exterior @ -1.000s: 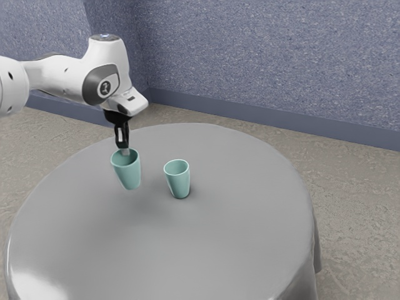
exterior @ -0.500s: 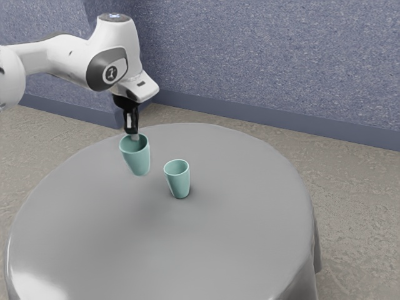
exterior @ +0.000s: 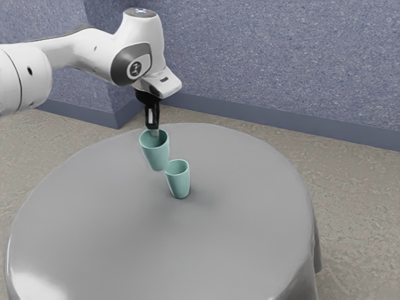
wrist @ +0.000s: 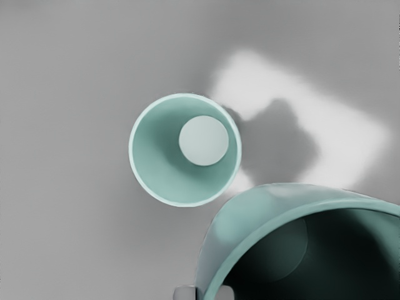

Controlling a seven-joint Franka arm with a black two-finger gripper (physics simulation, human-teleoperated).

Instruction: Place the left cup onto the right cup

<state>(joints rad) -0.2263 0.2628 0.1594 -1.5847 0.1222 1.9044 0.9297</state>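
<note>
Kind of place: a plain rendered test room with a robot set-up; whether it stands for a home, a lab or an office cannot be told.
Walls: blue-grey wall with a rough, speckled finish, two faces meeting in a corner behind the arm.
Skirting: a darker blue-grey baseboard along the foot of the wall.
Floor: beige, grainy floor, like short carpet.
Furniture: one round grey surface with soft, draped-looking edges.
Machine: a white robot arm reaching over the surface.
</note>
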